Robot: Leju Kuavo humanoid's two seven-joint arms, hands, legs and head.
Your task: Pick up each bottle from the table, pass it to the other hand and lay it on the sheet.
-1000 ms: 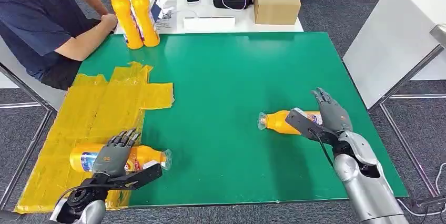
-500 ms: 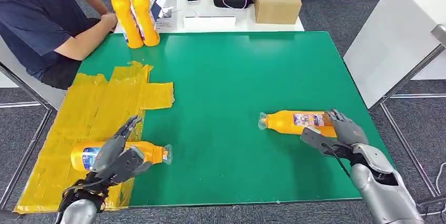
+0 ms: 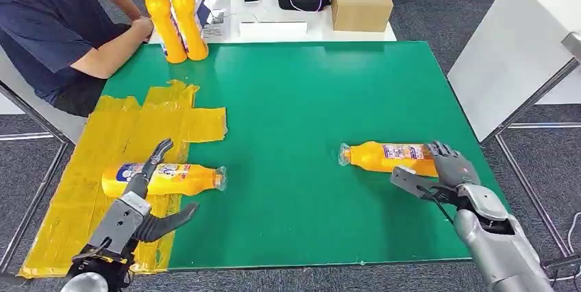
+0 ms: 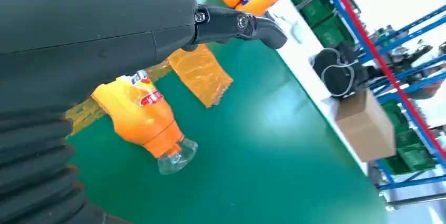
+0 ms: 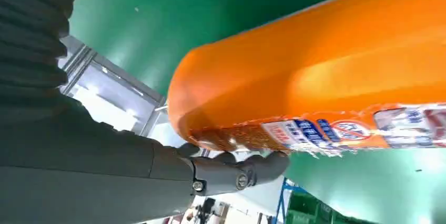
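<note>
Left hand [image 3: 140,203]: at 7 o'clock, fingers spread and empty, lifted well above the bottle on the sheet.
Right hand [image 3: 438,172]: at 4 o'clock, fingers apart, cupped round the base end of the right bottle, thumb below; whether it presses the bottle I cannot tell.
Left bottle [image 3: 163,178]: on its side at 8 o'clock, body on the yellow sheet [image 3: 116,141], clear cap poking over the green mat [image 3: 301,100].
Right bottle [image 3: 387,157]: on its side at 4 o'clock on the mat, cap toward the centre, well apart from the sheet.
Handling: smooth rigid plastic, probably light to middling, and round, so likely to roll or slip; best gripped across the labelled middle, not the narrow neck.
Far edge: two upright bottles [image 3: 175,18] at 11 o'clock, a person's arm [image 3: 109,49] beside them; box [image 3: 360,2] at 12.
</note>
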